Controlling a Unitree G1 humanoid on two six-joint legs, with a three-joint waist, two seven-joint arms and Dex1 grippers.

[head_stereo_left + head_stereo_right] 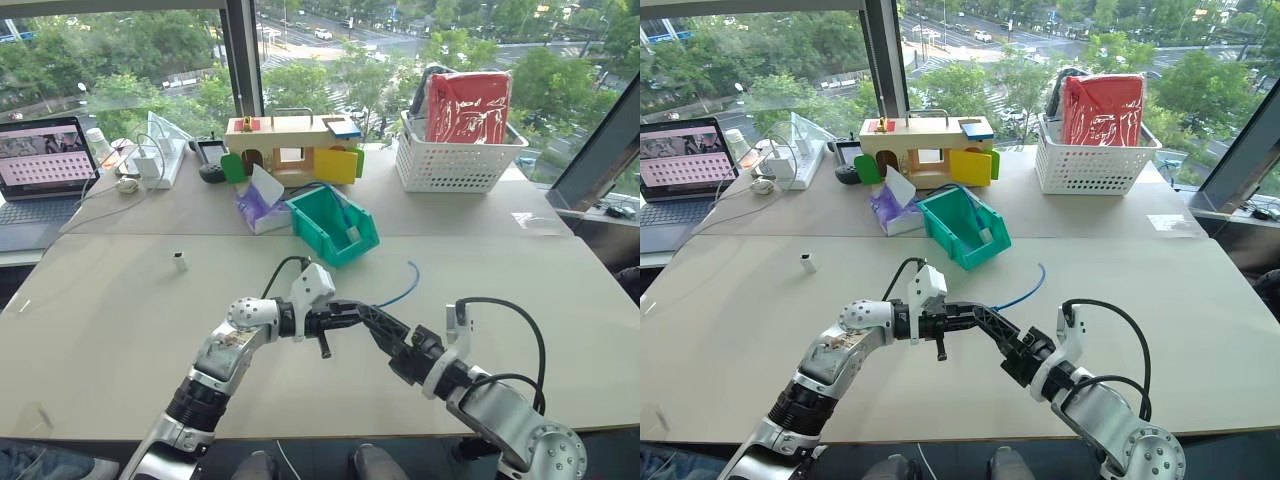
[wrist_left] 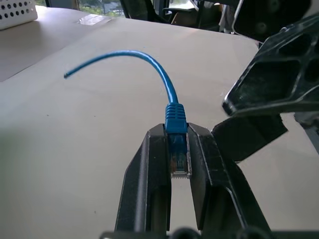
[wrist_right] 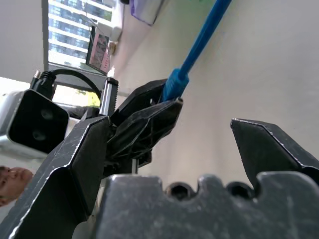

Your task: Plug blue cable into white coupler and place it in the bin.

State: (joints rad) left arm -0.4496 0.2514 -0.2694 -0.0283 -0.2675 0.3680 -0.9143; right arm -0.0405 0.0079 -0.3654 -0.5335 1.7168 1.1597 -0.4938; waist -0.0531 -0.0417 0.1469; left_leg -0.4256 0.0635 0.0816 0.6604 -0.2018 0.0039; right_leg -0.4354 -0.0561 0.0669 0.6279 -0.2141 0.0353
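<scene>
My left gripper (image 1: 340, 320) hovers above the middle of the table, shut on the plug end of the blue cable (image 2: 169, 94). The plug sits between its fingers (image 2: 144, 169), and the cord curves away to a free end (image 1: 413, 266) resting on the table. My right gripper (image 1: 365, 318) is open, right beside the left one, with its fingers (image 3: 75, 164) set wide on either side of the left fingertips and plug. The white coupler (image 1: 179, 261) stands alone on the table at the far left. The teal bin (image 1: 312, 232) sits behind the grippers, its cut-down front facing me.
A white lattice basket (image 1: 455, 165) holding a red bag stands back right. A wooden toy house (image 1: 290, 145) is behind the bin, and a purple tissue pack (image 1: 258, 208) is just to the left of the bin. A laptop (image 1: 45, 160) and white cords (image 1: 140, 170) lie at the back left.
</scene>
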